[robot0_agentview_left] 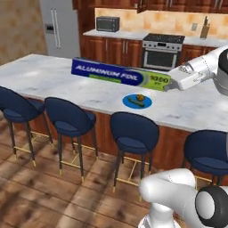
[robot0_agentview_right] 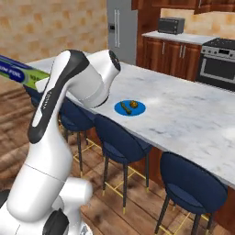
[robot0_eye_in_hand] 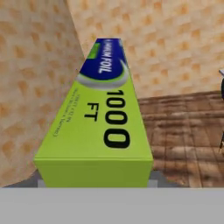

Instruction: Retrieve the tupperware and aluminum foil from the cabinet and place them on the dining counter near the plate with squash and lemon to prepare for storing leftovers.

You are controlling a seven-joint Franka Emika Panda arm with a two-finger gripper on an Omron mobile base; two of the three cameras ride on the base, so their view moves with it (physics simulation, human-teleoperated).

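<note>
The aluminum foil (robot0_agentview_left: 116,73), a long blue carton with a lime-green end, hangs level over the floor, short of the dining counter (robot0_agentview_left: 40,75). My gripper (robot0_agentview_left: 169,84) is shut on its green end, and the carton hides the fingertips. In the hand view the aluminum foil (robot0_eye_in_hand: 99,118) runs away from the gripper (robot0_eye_in_hand: 94,177). Well beyond the carton lies the blue plate (robot0_agentview_left: 137,101) with squash and lemon. From the right, the aluminum foil (robot0_agentview_right: 18,71) pokes out behind my arm, left of the plate (robot0_agentview_right: 130,108) on the dining counter (robot0_agentview_right: 183,114). The tupperware is out of view.
Several blue-seated stools (robot0_agentview_left: 133,133) line the counter's near side over a wooden floor. Behind the island are a microwave (robot0_agentview_left: 107,23), a stove (robot0_agentview_left: 162,51), a fridge (robot0_agentview_left: 58,26), a knife block (robot0_agentview_left: 205,29) and dark wall cabinets (robot0_agentview_left: 178,4).
</note>
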